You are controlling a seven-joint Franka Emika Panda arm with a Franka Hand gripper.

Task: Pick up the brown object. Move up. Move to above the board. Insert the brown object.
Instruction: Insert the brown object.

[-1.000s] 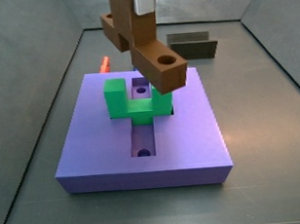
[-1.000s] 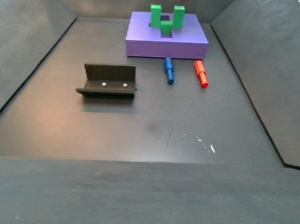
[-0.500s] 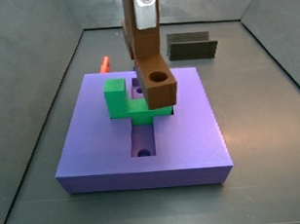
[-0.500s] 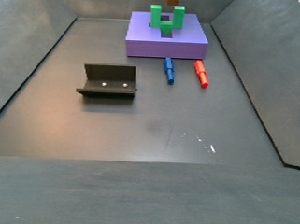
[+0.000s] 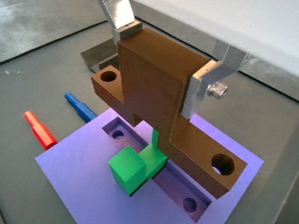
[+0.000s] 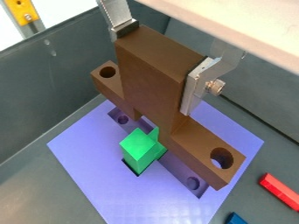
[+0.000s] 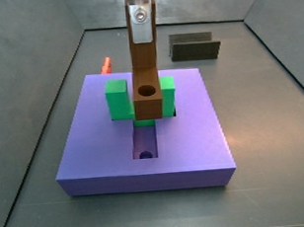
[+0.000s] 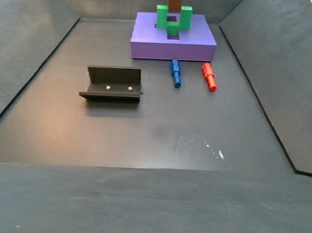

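The brown object (image 7: 146,81) hangs upright, its long bar level at the bottom, the round hole facing up in a side view. Its lower end hovers above the green U-shaped block (image 7: 116,100), over the groove of the purple-blue board (image 7: 105,154). My gripper (image 7: 138,18) is above the board, shut on the block's upper part. Both wrist views show the silver fingers clamping the brown object (image 5: 158,87) (image 6: 152,87) on two sides, gripper (image 5: 163,57) (image 6: 160,57). The board (image 8: 155,46) lies at the far end in a side view.
The fixture (image 8: 112,84) stands on the floor apart from the board and shows behind it in a side view (image 7: 194,48). A blue stick (image 8: 175,73) and a red stick (image 8: 208,77) lie on the floor beside the board. Grey walls ring the floor.
The brown object has turned to line up with the groove and come down to just above the gap of the green block. The gripper has moved down with it.
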